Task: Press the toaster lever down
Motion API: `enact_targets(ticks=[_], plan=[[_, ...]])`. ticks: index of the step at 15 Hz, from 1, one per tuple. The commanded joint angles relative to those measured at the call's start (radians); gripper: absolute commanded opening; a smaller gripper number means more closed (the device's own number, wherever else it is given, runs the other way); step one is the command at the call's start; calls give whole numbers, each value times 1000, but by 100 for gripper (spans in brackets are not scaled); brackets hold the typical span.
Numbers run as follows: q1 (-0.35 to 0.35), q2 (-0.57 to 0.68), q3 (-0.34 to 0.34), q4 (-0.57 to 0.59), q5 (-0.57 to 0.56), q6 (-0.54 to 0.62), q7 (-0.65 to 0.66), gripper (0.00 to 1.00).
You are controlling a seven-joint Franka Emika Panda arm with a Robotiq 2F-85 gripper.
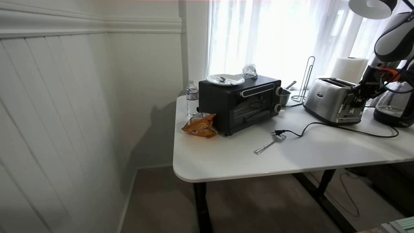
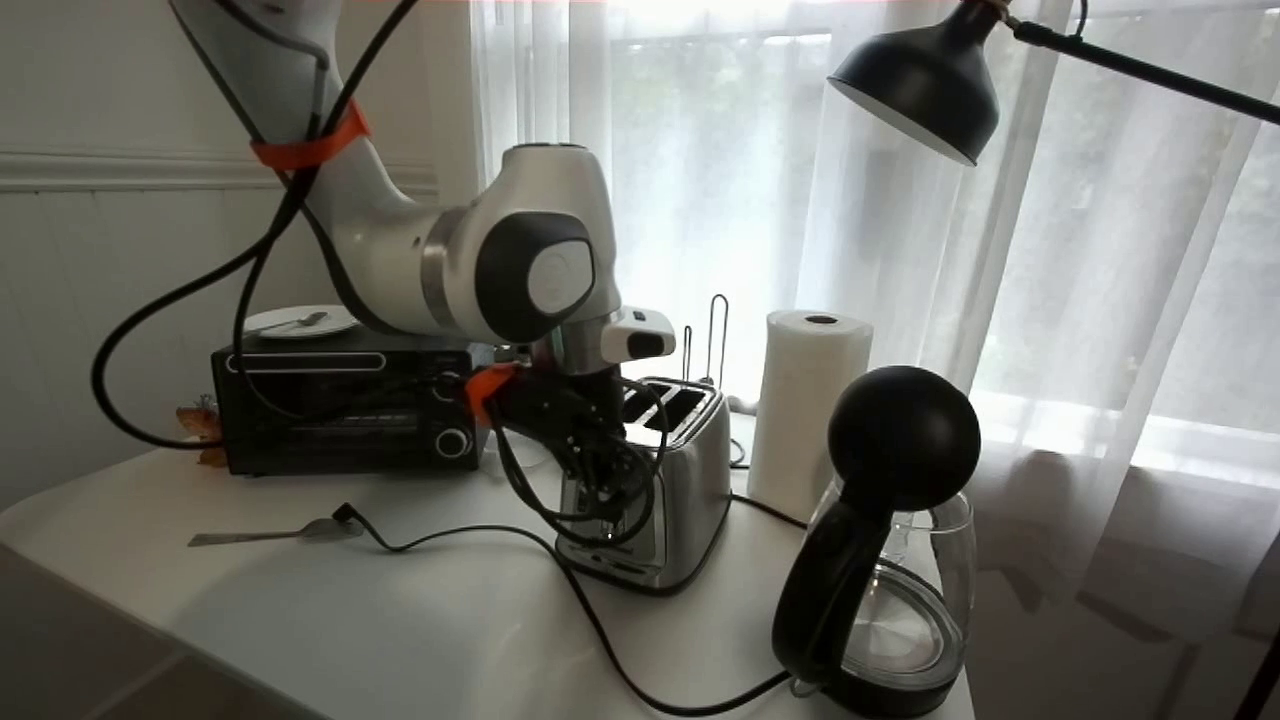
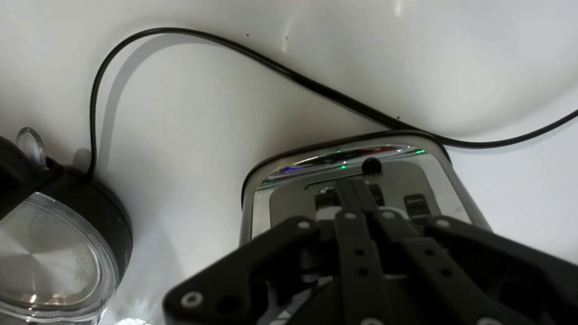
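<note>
The shiny silver toaster (image 1: 323,102) stands on the table; it also shows in an exterior view (image 2: 695,500). In the wrist view the control end of the toaster (image 3: 293,203) lies under my gripper (image 3: 353,183). The gripper is shut, its fingertips pressed together with nothing seen between them. The fingertips are over the middle of the control panel, in front of a dark part (image 3: 327,198) that shows on both sides of them; it may be the lever, partly hidden. A round black knob (image 3: 372,166) sits just beyond the tips. Contact cannot be told.
A glass kettle (image 2: 900,630) stands close beside the toaster. A black cord (image 3: 289,72) runs along the table past the toaster's end. A black toaster oven (image 1: 239,103), paper towel roll (image 2: 812,400), serving utensil (image 1: 270,144) and orange bag (image 1: 200,127) are also on the table.
</note>
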State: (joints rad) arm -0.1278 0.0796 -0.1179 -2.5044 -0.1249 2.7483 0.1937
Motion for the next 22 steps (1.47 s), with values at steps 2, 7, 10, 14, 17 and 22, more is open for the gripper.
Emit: enact_targets(ticks=[2,7,10,14,17,22], plan=[[16,72,-19,-27,0,107,47,0],[33,161,-33,-23,13,162,63,0],[42,181,-38,-25,17,159,65,0],[56,153,-54,-24,1,156,76,0],[53,101,-54,-26,16,121,61,0],[55,17,-68,-52,-6,74,72,0]])
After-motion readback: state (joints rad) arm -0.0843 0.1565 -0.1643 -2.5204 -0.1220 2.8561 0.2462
